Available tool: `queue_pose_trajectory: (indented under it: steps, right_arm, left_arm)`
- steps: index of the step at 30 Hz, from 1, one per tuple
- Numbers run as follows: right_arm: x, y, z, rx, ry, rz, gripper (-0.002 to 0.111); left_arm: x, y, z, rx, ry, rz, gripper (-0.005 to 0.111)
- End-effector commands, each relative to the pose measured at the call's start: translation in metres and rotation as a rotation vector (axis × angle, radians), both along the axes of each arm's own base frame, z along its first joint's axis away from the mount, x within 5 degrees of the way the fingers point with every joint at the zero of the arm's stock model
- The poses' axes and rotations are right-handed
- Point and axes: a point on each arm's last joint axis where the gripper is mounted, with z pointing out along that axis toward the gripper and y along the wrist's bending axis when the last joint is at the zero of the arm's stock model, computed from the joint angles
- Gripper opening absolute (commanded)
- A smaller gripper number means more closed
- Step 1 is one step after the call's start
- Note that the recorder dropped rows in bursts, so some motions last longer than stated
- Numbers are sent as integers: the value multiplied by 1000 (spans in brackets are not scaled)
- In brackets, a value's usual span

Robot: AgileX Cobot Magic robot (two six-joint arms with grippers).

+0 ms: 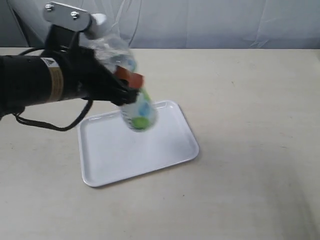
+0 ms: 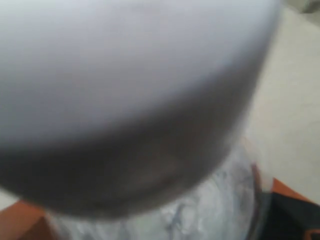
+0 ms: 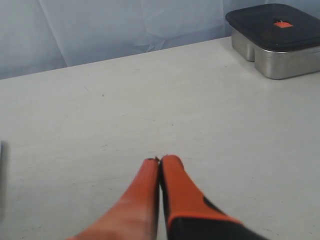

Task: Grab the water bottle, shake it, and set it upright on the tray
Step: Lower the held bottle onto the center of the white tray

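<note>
The water bottle hangs tilted and blurred in the air above the far left part of the white tray, its white cap up and to the left, its green-labelled base lower right. My left gripper is shut on the water bottle's middle, with orange fingers showing beside it. In the left wrist view the white cap fills most of the picture, with the clear body below. My right gripper is shut with nothing in it, over bare table; it does not show in the exterior view.
A steel container with a dark lid stands at the table's far edge in the right wrist view. A pale cloth backdrop runs behind the table. A black cable loops under the left arm.
</note>
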Motion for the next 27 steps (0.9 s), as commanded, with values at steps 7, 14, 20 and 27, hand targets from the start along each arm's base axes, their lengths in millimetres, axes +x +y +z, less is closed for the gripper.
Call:
queue_pose_trajectory:
  steps: [7, 14, 20, 27]
  right_arm:
    - [0, 0, 0, -5, -11, -4, 4]
    - [0, 0, 0, -5, -11, -4, 4]
    - [0, 0, 0, -5, -11, -4, 4]
    - [0, 0, 0, -5, -11, -4, 4]
  left_arm:
    - [1, -5, 4, -58, -4, -106, 0]
    - [14, -12, -33, 30, 59, -100, 0]
    - [22, -25, -50, 4, 2, -181, 0]
    - [34, -27, -55, -16, -96, -136, 0]
